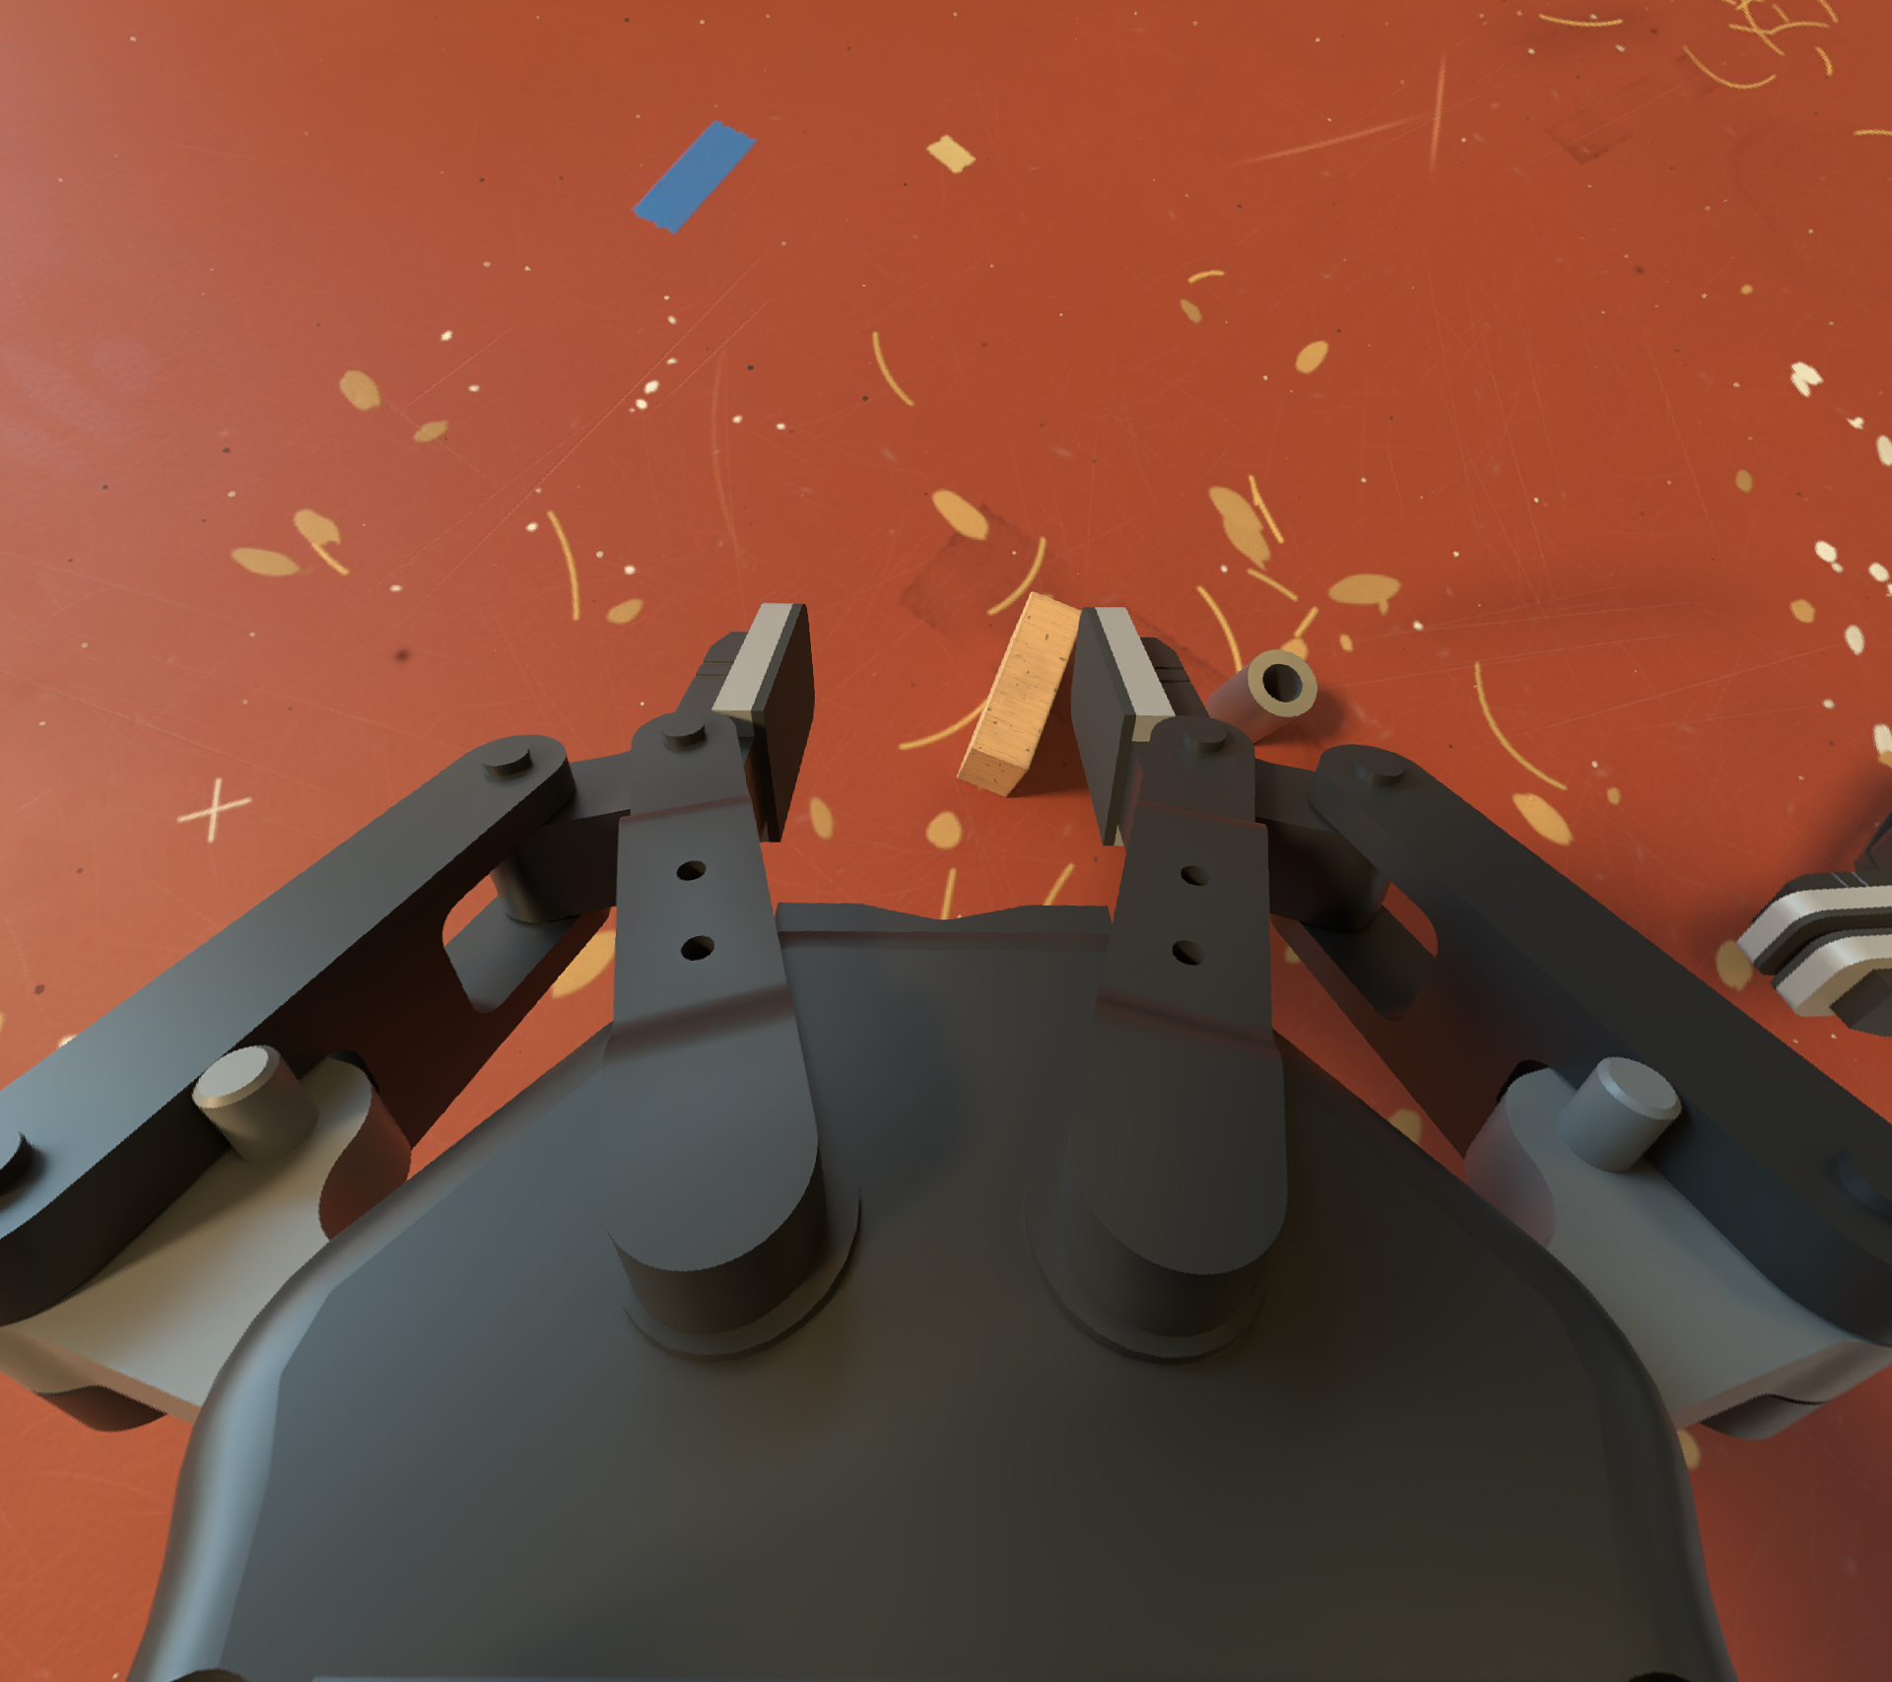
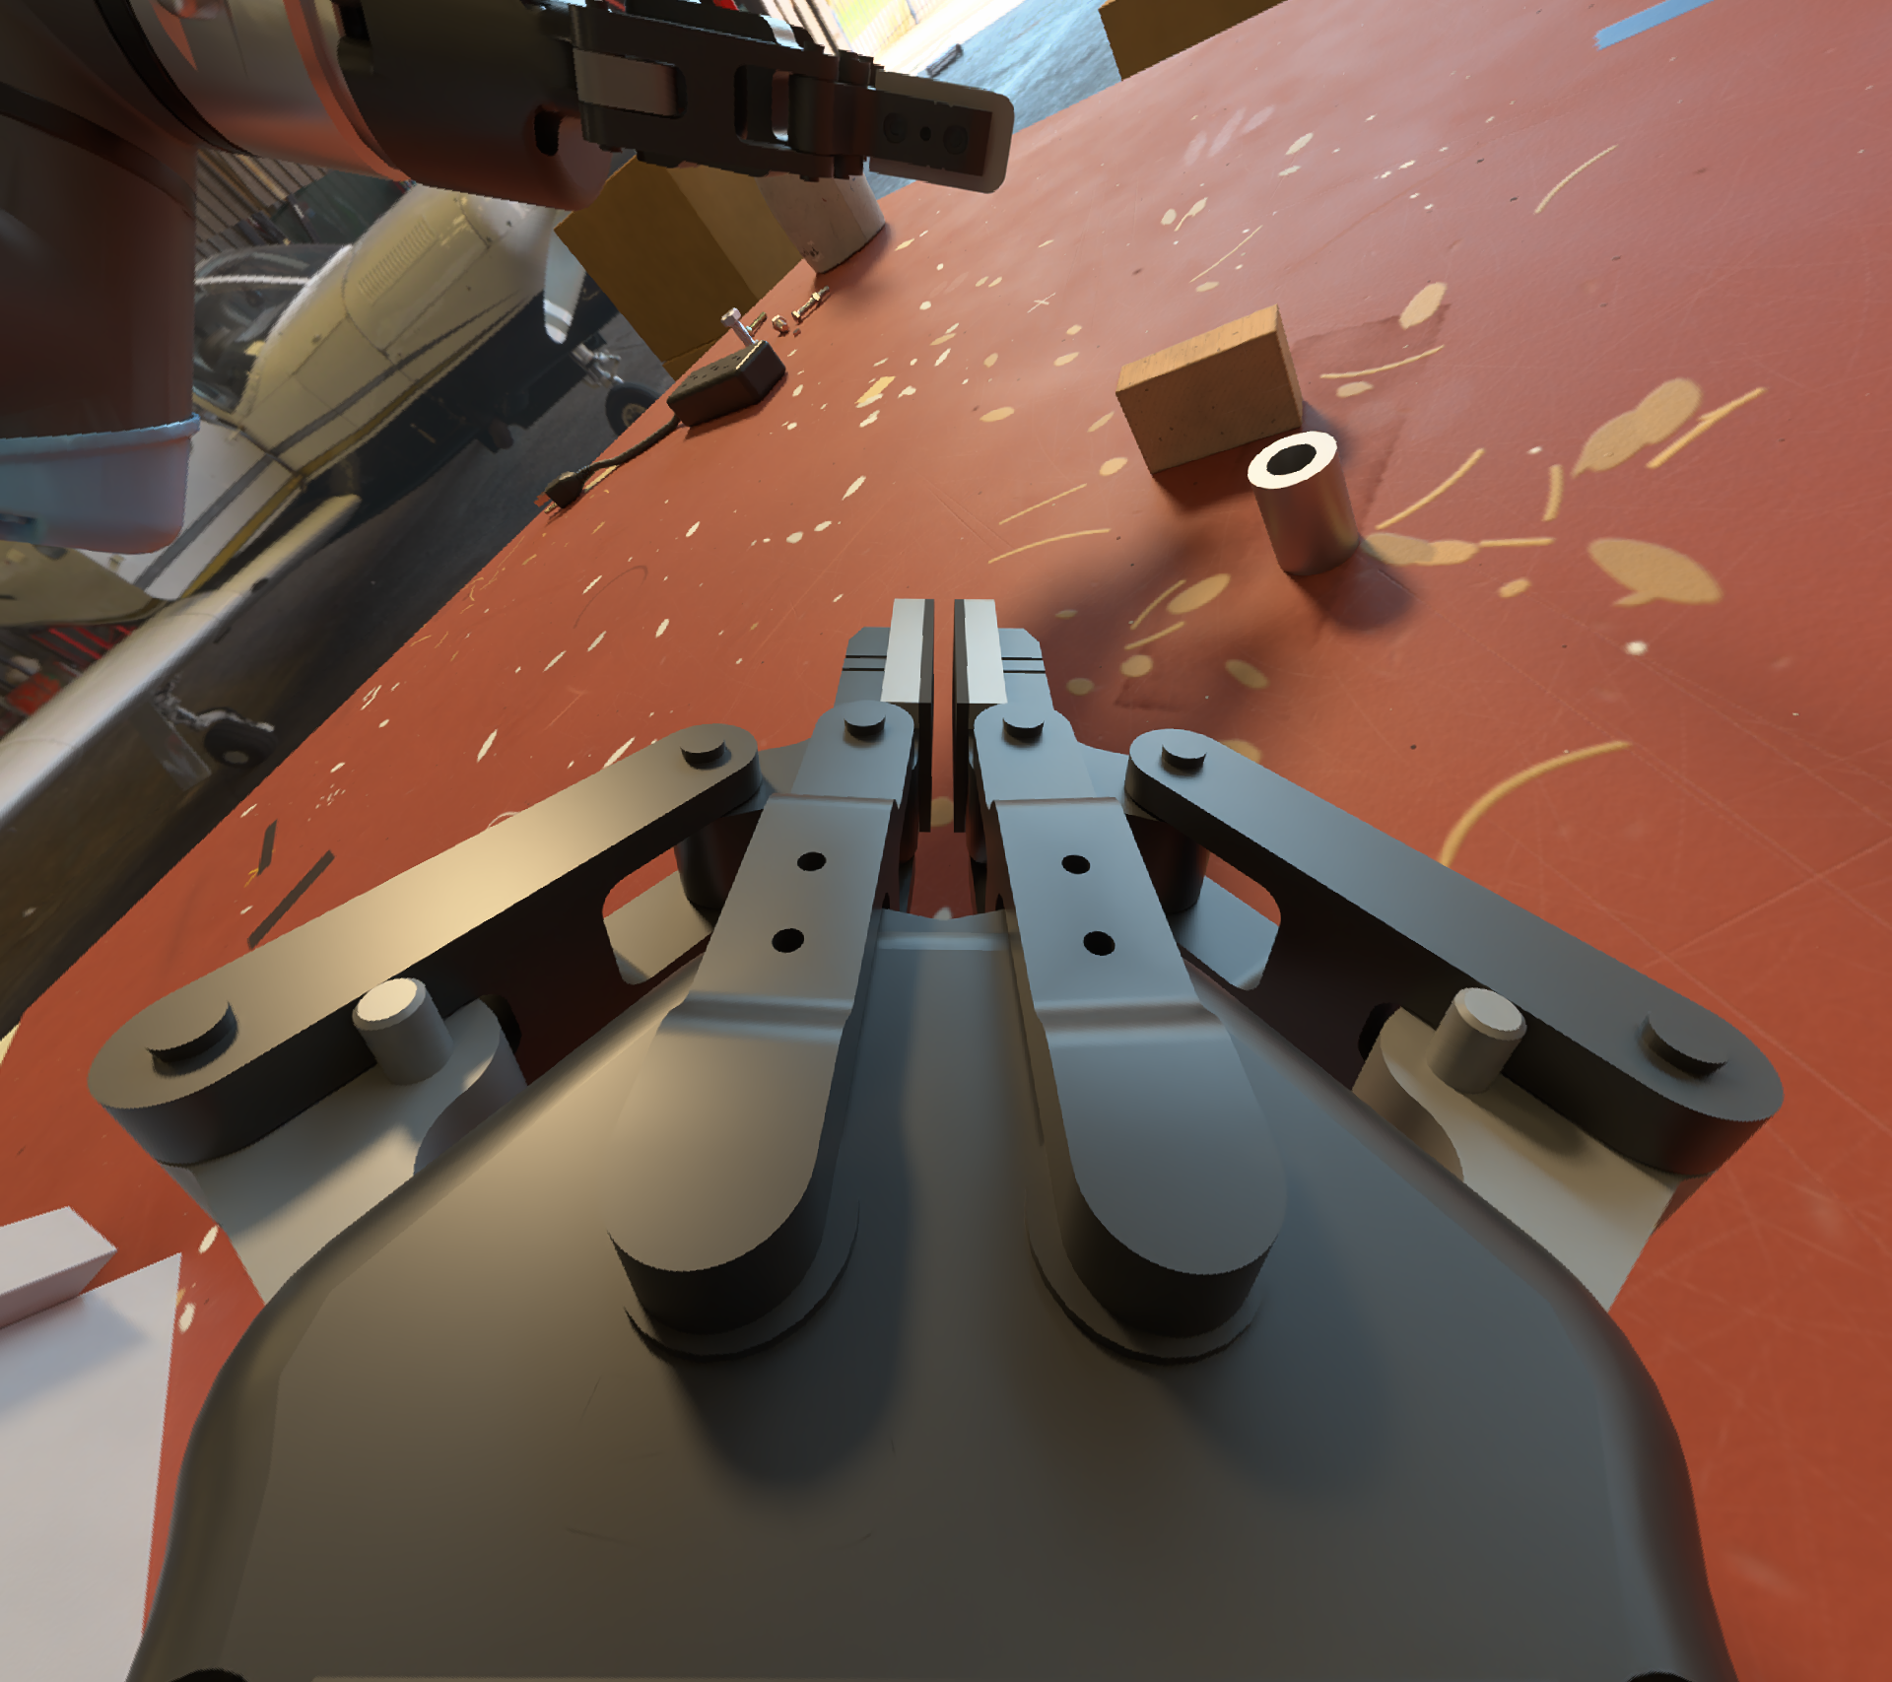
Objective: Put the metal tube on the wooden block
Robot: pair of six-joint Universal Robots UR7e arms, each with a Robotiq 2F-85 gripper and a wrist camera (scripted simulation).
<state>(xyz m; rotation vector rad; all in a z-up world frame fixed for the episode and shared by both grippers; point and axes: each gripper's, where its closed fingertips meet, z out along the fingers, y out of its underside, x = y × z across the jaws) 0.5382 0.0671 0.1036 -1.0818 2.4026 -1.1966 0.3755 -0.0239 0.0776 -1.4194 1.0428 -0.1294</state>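
The jaws of the left gripper [image 1: 940, 717] stand wide apart with nothing between the pads, while those of the right gripper [image 2: 943, 701] are drawn together to a thin slit, holding nothing. In the left wrist view the block [image 1: 1022, 694] sits on the table [image 1: 410, 200] below the gap, nearer the right-hand finger [image 1: 1111, 701], whose pad overlaps its edge in the picture; whether they touch cannot be told. The tube [image 1: 1267, 693] stands outside the jaws, just past that same finger, on the table and not on the block. From the right wrist view the tube [image 2: 1305, 504] is upright, ahead of the closed fingertips and off to their right, well apart from them, with the block [image 2: 1208, 387] close behind it; whether the two touch is unclear. The left gripper [image 2: 937, 133] shows here from the side, above the table. The tube is a short, thick-walled metal cylinder, smooth and pale grey, with a round dark bore at its open top. The block is a plain rectangular piece of light wood with sharp edges, fine speckled grain and a darker shaded side. The table [image 2: 1536, 814] is matt brick red, scratched and spattered with tan blotches, curved streaks and pale flecks; a strip of blue tape [image 1: 694, 177] lies flat farther off.
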